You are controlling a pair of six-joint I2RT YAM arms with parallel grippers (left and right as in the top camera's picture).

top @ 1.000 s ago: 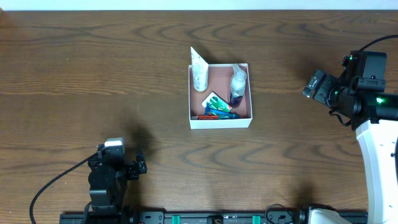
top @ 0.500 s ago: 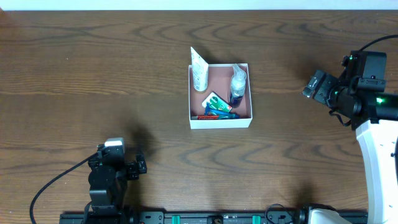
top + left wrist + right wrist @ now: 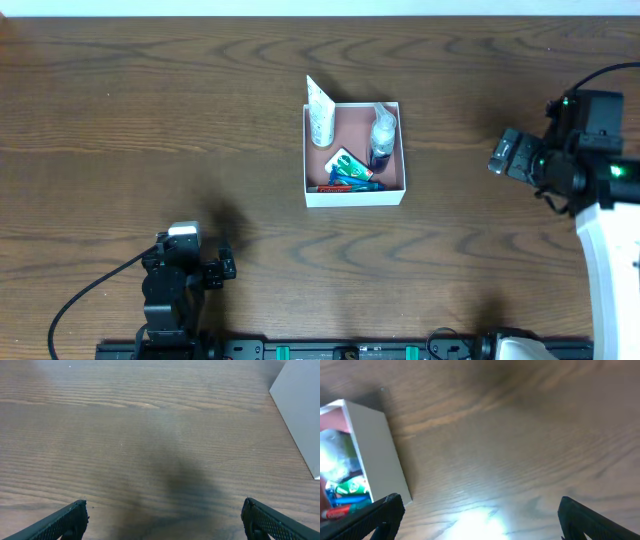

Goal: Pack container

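Observation:
The container (image 3: 354, 192) is a square white box with a pinkish-brown inside at the table's middle. In it lie a white tube (image 3: 320, 113) leaning on the left wall, a clear spray bottle (image 3: 381, 134), a green-and-white packet (image 3: 349, 163) and a blue-and-red item (image 3: 345, 184). My left gripper (image 3: 162, 520) is open and empty over bare wood near the front left; a white wall of the container (image 3: 300, 410) shows at its right. My right gripper (image 3: 480, 517) is open and empty, well right of the container (image 3: 375, 445).
The table is dark brown wood (image 3: 150, 120). The left arm (image 3: 178, 275) sits at the front left and the right arm (image 3: 585, 165) at the right edge. A bright light spot lies on the wood under the right gripper.
The right arm has drawn back a little toward the front right, away from the container. The left arm and the container's contents have not moved.

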